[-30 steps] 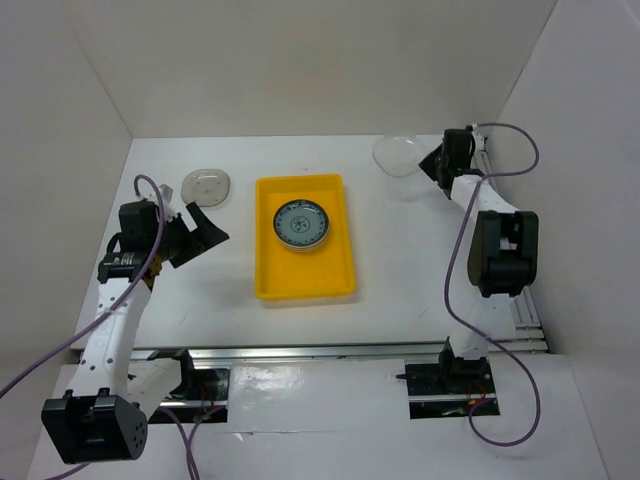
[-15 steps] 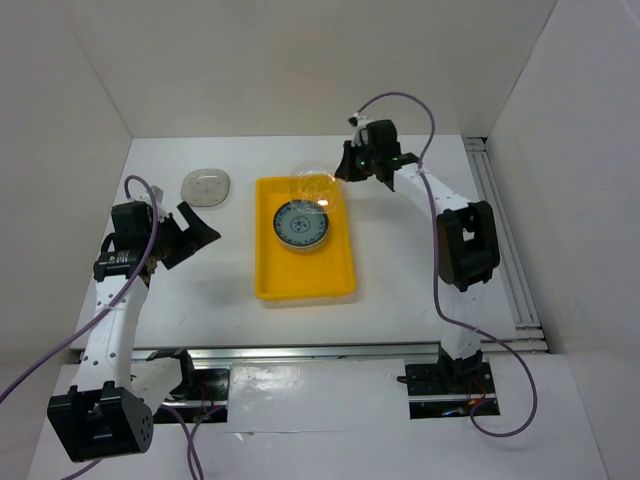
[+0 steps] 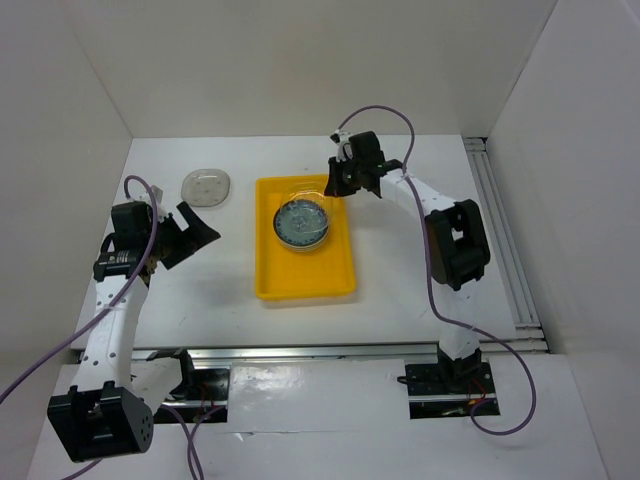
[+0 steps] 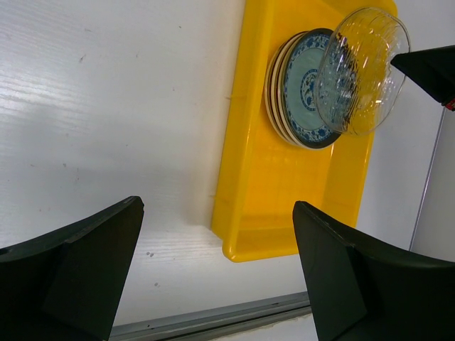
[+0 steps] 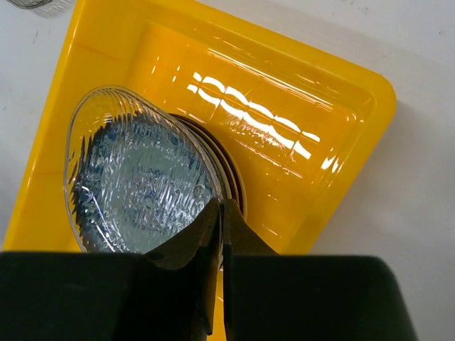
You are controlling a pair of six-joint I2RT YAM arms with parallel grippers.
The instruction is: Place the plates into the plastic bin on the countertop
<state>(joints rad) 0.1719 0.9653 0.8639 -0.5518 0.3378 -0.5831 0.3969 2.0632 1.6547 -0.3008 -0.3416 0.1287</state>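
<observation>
Over white countertop (image 3: 400, 270), pinches clear glass plate (image 4: 361, 69) by rim with right gripper (image 5: 222, 213), jaws tight, just above stacked plates (image 4: 302, 96) inside plastic bin (image 3: 300, 285); holds left gripper (image 4: 217, 213) wide open, empty, beside bin.

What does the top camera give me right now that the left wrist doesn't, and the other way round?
Only top external: a pale plate lying on the countertop, outside the yellow bin. Only left wrist: the blue-patterned plate tops a stack, and the glass plate is tilted over it. Both: the bin, the blue-patterned plate and, fainter from above, the glass plate.
</observation>
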